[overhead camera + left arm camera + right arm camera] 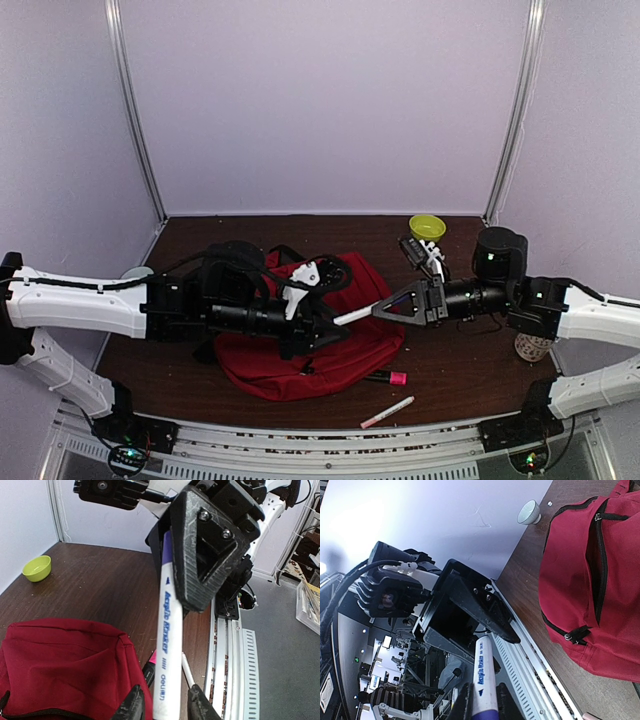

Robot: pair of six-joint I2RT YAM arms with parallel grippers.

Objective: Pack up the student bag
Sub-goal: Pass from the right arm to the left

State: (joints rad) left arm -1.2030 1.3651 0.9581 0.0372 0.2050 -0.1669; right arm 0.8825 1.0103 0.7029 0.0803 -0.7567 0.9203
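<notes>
The left gripper is held over the bag, which lies flat on the table left of centre, beneath and in front of that arm. Its fingers are set on either side of the near end of a white marker. Thin gaps seem to show on both sides, so it cannot be told whether the marker is pinched or only flanked.

The marker is carried in the air above the bag's right edge, spanning the two grippers. A zip slit is seen partly open on the bag in the right wrist view; what lies inside is hidden.

The other end of the marker is clamped by the right gripper, whose fingers are closed tight against the barrel. A hand-over between the arms is judged to be in hand.

To the right, in front of the bag, a pink marker and a pen lie loose on the table, apart from the bag.

The packing is judged to be early or midway: the white marker is not yet in the bag, and two more items are left outside it.
</notes>
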